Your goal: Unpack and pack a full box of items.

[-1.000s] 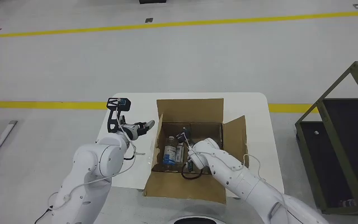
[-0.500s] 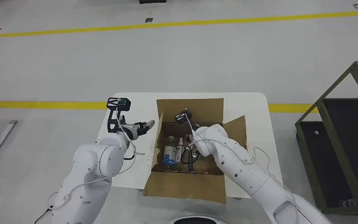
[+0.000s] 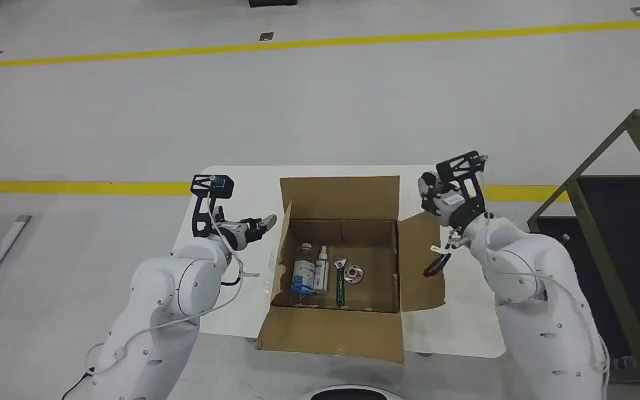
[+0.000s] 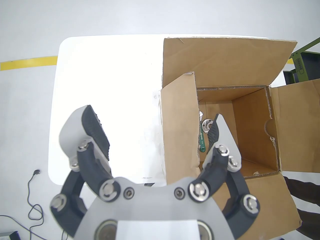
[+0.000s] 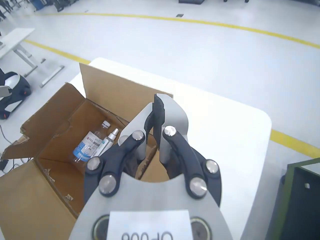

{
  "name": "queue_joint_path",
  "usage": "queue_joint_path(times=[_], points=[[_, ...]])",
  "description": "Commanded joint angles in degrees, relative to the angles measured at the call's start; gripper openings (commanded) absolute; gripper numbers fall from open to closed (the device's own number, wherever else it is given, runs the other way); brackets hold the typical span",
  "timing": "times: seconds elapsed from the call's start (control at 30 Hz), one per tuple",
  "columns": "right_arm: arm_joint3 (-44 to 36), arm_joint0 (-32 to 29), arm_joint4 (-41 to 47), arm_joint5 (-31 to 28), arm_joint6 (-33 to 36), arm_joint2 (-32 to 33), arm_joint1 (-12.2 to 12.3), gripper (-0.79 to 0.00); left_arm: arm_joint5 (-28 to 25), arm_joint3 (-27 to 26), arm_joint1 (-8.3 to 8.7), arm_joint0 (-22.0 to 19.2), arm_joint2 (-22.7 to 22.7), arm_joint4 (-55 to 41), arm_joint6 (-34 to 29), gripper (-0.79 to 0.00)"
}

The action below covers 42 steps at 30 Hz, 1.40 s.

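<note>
Right gripper [image 5: 156,111] left box [image 5: 105,88], now above white table [image 5: 225,131], yellow-lined floor [image 5: 200,46] beyond.

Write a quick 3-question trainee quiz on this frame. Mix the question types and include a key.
1. True or false: the flaps of the box are folded shut.
2. Where is the green wrench? A) outside the box B) inside the box C) gripped by an end effector
3. Fill in: the left end effector is open; the right end effector is ____.

Key: 1 false (the flaps stand open). 2 B. 3 shut.
</note>
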Motion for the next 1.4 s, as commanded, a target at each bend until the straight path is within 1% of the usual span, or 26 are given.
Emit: queue_joint_path(times=[0.0,0.13,0.27,0.37,0.47,0.53,0.6,0.67,0.7,0.73,0.8,0.9,1.0,1.07,1.2,1.37], points=[[-0.6,-3.5,1.7,-2.0,-1.7,5.3,0.4,-0.785,0.0,0.0,0.00,0.0,0.0,0.0,0.0,0.000],[1.0,-8.8,4.6,-5.0,-4.0,12.0,1.1,-0.785,0.0,0.0,0.00,0.0,0.0,0.0,0.0,0.000],[3.2,-12.4,5.2,-6.8,-4.5,15.7,1.5,-0.785,0.0,0.0,0.00,0.0,0.0,0.0,0.0,0.000],[5.8,-13.7,6.1,-7.2,-4.2,15.4,1.6,-0.785,0.0,0.0,0.00,0.0,0.0,0.0,0.0,0.000],[8.0,-13.4,5.4,-7.5,-3.6,13.5,1.7,-0.785,-0.2,0.1,0.00,0.2,0.0,-0.1,0.3,0.000],[10.0,-12.5,3.9,-7.4,-2.1,10.9,1.7,-0.785,-3.2,1.3,0.10,1.6,0.8,0.9,2.3,0.000],[11.8,-11.3,4.0,-8.0,-2.1,9.1,1.7,-0.785,-6.1,2.1,0.23,2.6,1.5,2.1,4.0,0.000],[13.4,-10.2,3.8,-8.7,-2.4,7.7,1.7,-0.785,-8.1,3.2,0.36,3.4,2.0,4.2,5.5,-0.462],[14.0,-9.7,4.0,-9.0,-2.5,7.1,1.7,-0.785,-9.2,3.7,0.45,3.9,2.4,5.8,6.3,-0.668],[14.7,-9.3,4.0,-9.3,-2.6,6.7,1.7,-0.785,-9.4,4.1,0.51,4.4,2.5,7.2,7.3,-0.785],[15.9,-8.4,4.1,-9.8,-2.7,5.7,1.8,-0.785,-9.8,4.5,0.56,5.3,3.1,9.8,8.8,-0.785],[16.9,-7.5,4.9,-10.9,-3.1,4.3,1.8,-0.785,-9.5,4.8,0.50,6.3,3.3,9.9,9.4,-0.785],[17.2,-7.0,7.9,-13.1,-4.2,2.7,1.7,-0.785,-9.7,6.2,0.40,6.6,3.9,10.4,9.4,-0.785],[17.2,-6.5,9.2,-14.4,-4.5,1.5,1.7,-0.785,-10.5,7.2,0.28,6.4,4.6,10.2,9.4,-0.785],[17.9,-5.0,12.2,-17.2,-4.9,-1.5,1.5,-0.785,-13.9,9.6,0.08,5.7,6.2,8.8,8.6,-0.785],[18.8,-2.3,13.2,-19.0,-3.3,-5.7,1.3,-0.785,-14.8,11.6,-0.26,4.7,7.4,7.7,9.5,-0.785]])
